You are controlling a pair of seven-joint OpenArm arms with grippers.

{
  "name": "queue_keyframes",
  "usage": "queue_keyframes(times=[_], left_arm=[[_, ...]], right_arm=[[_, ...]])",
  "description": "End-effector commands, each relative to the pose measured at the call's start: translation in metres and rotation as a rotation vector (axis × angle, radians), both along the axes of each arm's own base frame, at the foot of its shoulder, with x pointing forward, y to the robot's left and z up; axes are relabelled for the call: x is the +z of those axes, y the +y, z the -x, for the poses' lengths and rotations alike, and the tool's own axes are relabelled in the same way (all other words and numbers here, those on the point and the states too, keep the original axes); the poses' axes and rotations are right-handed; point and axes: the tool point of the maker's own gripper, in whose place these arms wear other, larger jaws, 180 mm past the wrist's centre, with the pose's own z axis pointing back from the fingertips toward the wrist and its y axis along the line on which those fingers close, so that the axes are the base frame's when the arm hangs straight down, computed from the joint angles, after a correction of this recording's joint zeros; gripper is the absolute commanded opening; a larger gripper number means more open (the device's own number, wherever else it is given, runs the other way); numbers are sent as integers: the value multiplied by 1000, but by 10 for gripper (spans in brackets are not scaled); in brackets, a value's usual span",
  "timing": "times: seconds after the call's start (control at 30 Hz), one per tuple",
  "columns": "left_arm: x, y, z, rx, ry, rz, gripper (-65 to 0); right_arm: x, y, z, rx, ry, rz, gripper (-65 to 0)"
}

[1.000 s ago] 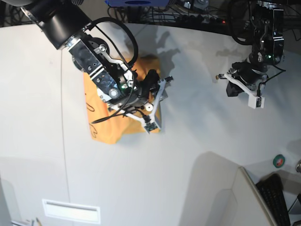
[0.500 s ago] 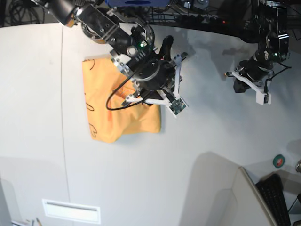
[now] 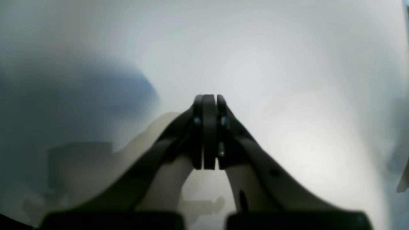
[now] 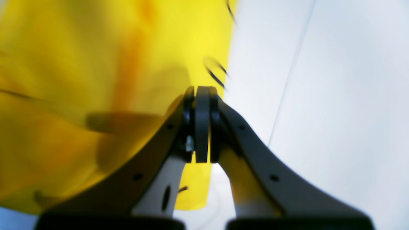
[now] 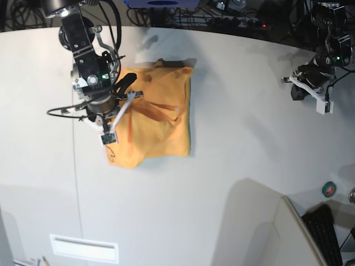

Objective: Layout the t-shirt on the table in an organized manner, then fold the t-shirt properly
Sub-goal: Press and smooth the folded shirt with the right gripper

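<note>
The orange-yellow t-shirt [image 5: 158, 119] lies bunched in a rough rectangle on the off-white table [image 5: 244, 144], with a creased flap across its top and black marks along its left edge. My right gripper [image 5: 126, 84] hovers over the shirt's upper left edge. In the right wrist view the right gripper [image 4: 202, 92] is shut with nothing between the pads; the shirt [image 4: 80, 80] and its black marks [image 4: 214, 73] lie below it. My left gripper [image 5: 297, 88] is far right over bare table; it is shut and empty in the left wrist view [image 3: 208, 99].
A thin dark seam [image 5: 75, 166] runs down the table left of the shirt. A green tape roll [image 5: 329, 189], a keyboard [image 5: 324, 233] and a white partition [image 5: 266, 227] are at the lower right. A white label [image 5: 83, 248] is near the front edge. Cables line the back edge.
My right arm swung from the shirt's right side to its left edge. The shirt's top right now shows, with a creased flap. My left arm moved right and up.
</note>
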Motion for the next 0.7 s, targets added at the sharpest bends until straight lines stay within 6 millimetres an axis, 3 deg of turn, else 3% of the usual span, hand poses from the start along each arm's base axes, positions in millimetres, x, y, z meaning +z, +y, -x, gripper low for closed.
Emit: queue_keyframes(times=[0.0,0.1,0.43,0.53,0.67], left_arm=[[12,6,-8,-3,-41,-17,-650],[11,6,-8,-3,-39,-17,-650],[9,7,-6,1,-33,-15,-650],[9,7,-6,0,-33,-15,-650],[10,7,-7,0,-34,-15,-650]], right_arm=[[7,10,-10,10,-39,-33,-650],[-4,12,-5,14,-14,-30,-650],[2,70,3,149,-24,-81,-650],[8,81,-3,148,-37,-104,-650],[16,89,-25,149,-66,-111,-650]])
